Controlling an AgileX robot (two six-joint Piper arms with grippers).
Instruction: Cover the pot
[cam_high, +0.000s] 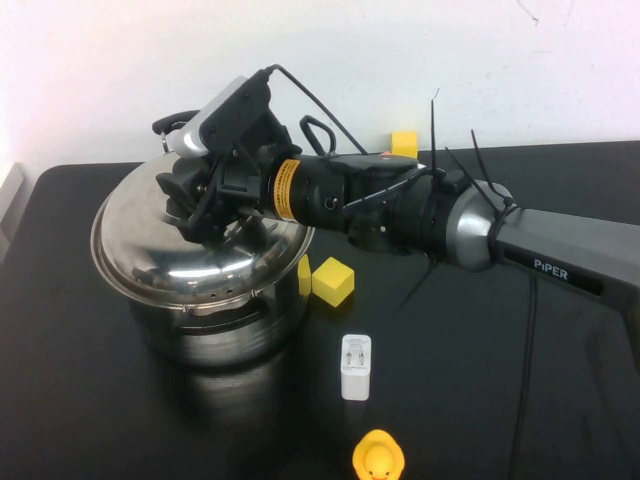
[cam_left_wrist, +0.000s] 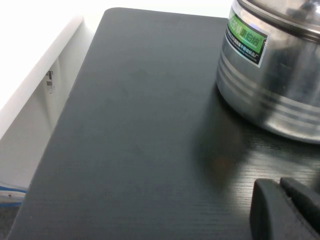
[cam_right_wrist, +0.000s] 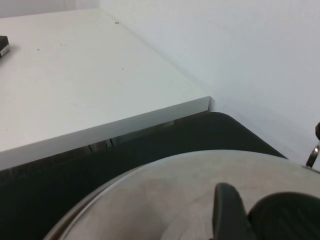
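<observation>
Left hand lying low over the black bench, near the pot; finger spread impossible to tell. Pot standing at bench left, domed lid resting on its rim. Right hand reaching over the lid's centre, fingers open around its knob, grip unclear. In front of that hand's wrist: yellow cube, white adapter, rubber duck.

Big shiny steel pot upright on black table's left w/ domed lid seated on it.
</observation>
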